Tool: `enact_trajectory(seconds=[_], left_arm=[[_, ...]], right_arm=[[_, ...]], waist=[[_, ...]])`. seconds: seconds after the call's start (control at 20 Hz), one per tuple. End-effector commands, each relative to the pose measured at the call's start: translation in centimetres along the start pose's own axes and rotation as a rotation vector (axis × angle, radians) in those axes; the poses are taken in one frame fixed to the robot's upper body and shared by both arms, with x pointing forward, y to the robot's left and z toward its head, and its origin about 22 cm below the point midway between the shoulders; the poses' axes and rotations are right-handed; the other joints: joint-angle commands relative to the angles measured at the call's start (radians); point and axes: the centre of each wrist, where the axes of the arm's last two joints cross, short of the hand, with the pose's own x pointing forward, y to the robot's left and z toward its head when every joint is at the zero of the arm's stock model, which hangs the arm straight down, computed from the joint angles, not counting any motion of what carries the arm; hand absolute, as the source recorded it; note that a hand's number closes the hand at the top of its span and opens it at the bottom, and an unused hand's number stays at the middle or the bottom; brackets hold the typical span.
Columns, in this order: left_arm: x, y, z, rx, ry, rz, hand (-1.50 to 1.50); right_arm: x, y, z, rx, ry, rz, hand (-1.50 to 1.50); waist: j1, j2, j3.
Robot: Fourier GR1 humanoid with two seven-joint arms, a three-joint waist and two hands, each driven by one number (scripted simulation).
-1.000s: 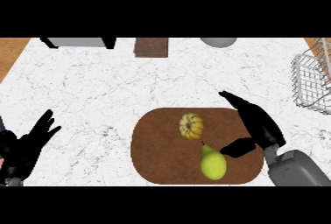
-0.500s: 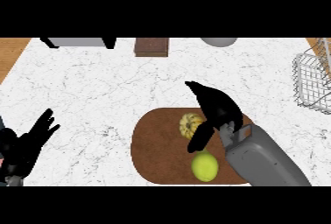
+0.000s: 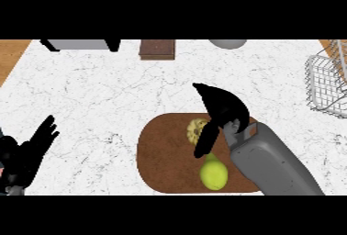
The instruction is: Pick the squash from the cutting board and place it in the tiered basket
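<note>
Right robot hand [image 3: 220,110] now hangs over the top right part of the cutting board [image 3: 163,156]. A second ago it was off at the board's right edge, so it has swung in toward the middle. Its fingers are spread and mostly straight, and one long finger points down toward 6 o'clock, right beside the squash [image 3: 197,131]. It has hold of nothing yet. This means the reach is nearly done, and I think the grab comes next.

The squash is small, pale yellow and bumpy. It has not moved. It sits on the board, near the top, and the hand covers part of it. At 6 o'clock from the squash lies a green-yellow pear [image 3: 213,173], also on the board. The hand must close on the squash and not bump the pear.

The tiered basket [image 3: 327,89] is made of wire and stands far off at 2 o'clock from the board, at the bench's right edge. The squash has a long way to go.

Left robot hand [image 3: 30,153] rests at 9 o'clock, open, fingers up.

Counting: one squash, one pear, one cutting board, one basket, two hands. The white bench [image 3: 102,101] holds them all.
</note>
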Motion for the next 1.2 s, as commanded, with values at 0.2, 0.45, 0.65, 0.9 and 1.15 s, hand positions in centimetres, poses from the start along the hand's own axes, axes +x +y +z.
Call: enact_trajectory(seconds=[0.2, 0.45, 0.65, 0.9, 1.15], left_arm=[[-0.4, 0.4, 0.5, 0.008, 0.005, -0.016, 0.00], [-0.9, 0.9, -0.6, -0.013, 0.032, 0.006, 0.00], [0.2, -1.0, -0.2, -0.013, 0.014, -0.013, 0.00], [-0.1, 1.7, 0.0, -0.001, 0.026, 0.008, 0.00], [-0.6, 1.3, 0.4, -0.010, 0.024, 0.004, 0.00]], right_arm=[[-1.0, -1.1, 1.3, 0.036, 0.164, 0.039, -1.50], [-2.1, -1.6, 0.4, 0.081, 0.151, 0.021, -1.50], [-4.4, -2.0, -0.4, 0.094, 0.152, 0.008, -1.50], [-4.1, 0.3, 1.5, 0.083, 0.127, -0.007, -1.50], [-3.7, 2.3, -2.0, 0.088, 0.134, -0.011, -1.50]], waist=[[-0.002, 0.000, -0.001], [-0.005, 0.002, -0.001], [0.001, 0.003, -0.001], [-0.004, 0.001, -0.001], [0.006, 0.004, -0.001]])
